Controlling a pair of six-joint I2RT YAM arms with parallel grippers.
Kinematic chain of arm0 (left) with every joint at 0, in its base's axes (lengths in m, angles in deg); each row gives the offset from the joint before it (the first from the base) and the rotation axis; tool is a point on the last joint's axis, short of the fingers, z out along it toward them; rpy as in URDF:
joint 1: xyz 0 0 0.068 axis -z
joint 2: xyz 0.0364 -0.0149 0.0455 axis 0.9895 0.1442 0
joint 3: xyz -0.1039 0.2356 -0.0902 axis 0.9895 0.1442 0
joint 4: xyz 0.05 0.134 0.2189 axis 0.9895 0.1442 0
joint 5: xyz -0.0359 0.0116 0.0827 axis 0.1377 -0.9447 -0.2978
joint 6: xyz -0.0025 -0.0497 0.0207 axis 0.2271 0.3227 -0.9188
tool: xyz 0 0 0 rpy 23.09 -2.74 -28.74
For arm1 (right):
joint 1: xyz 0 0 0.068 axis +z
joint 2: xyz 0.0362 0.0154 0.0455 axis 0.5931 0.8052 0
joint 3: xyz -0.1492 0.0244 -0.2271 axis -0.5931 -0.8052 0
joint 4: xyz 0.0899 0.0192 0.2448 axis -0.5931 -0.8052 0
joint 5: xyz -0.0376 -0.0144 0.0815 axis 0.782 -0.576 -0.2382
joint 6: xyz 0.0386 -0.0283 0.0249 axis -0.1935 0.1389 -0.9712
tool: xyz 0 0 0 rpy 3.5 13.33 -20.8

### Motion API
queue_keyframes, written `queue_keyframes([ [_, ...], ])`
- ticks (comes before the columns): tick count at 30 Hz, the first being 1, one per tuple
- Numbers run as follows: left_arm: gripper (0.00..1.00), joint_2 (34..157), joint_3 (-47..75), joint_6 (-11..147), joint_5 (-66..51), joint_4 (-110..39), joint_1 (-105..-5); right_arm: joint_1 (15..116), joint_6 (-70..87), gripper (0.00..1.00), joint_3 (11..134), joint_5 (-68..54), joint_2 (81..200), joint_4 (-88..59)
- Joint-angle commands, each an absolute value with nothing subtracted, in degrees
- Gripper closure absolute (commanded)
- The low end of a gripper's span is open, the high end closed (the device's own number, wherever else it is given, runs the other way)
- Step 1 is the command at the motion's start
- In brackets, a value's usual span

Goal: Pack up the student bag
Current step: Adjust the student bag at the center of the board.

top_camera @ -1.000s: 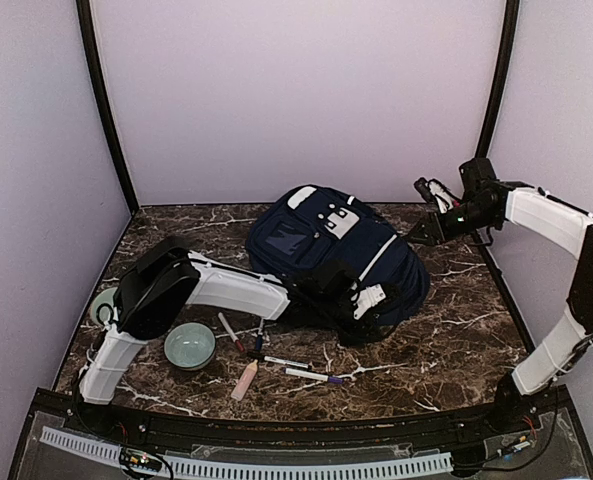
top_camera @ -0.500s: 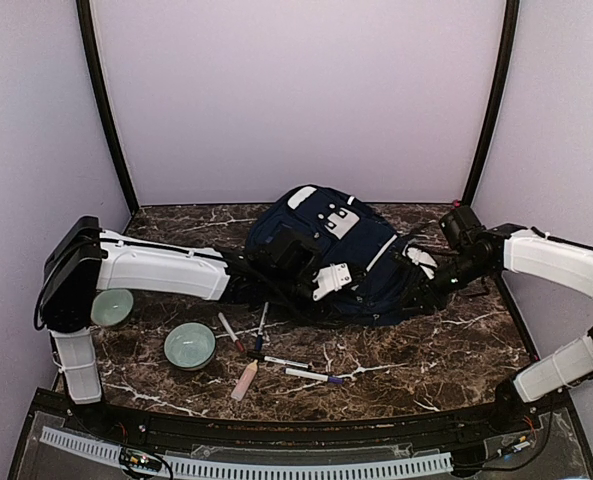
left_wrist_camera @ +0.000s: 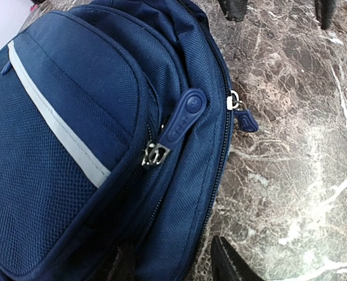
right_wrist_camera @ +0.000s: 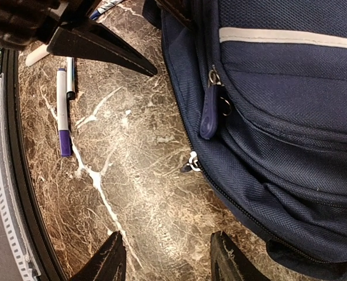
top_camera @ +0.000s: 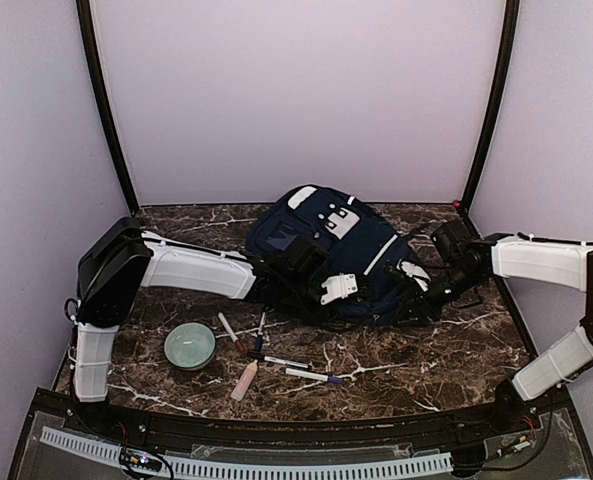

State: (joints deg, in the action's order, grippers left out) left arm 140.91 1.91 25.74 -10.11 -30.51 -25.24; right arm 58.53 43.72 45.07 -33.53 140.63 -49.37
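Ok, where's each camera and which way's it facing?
Top: above and behind the arms, looking down on table and backpack; both arms show.
Left wrist: looks down on the backpack's zipper pull; both own fingers show.
Right wrist: looks along the backpack's edge toward a marker; both own fingers show.
Shared: both wrists see that zipper pull.

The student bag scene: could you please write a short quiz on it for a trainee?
1. In the right wrist view, what colour is the capped end of the white marker on the table near the student bag?
2. True or false: the right gripper is holding a marker.
3. Where is the green bowl? A: inside the bag. B: on the table, left of the loose markers. C: on top of the bag.
Key: 1 purple. 2 false. 3 B.
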Motion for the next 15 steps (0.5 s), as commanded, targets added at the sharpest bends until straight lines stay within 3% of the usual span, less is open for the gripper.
queue_keyframes([
  [1,0.55,141.87,0.41,24.56,-6.81,-31.82,-26.07,56.67,42.54,0.50,45.23,-36.40,142.20,-48.06],
  [15,0.80,145.30,-1.84,27.21,-5.49,-39.59,-26.04,54.56,40.62,0.50,46.60,-30.79,138.05,-48.26],
])
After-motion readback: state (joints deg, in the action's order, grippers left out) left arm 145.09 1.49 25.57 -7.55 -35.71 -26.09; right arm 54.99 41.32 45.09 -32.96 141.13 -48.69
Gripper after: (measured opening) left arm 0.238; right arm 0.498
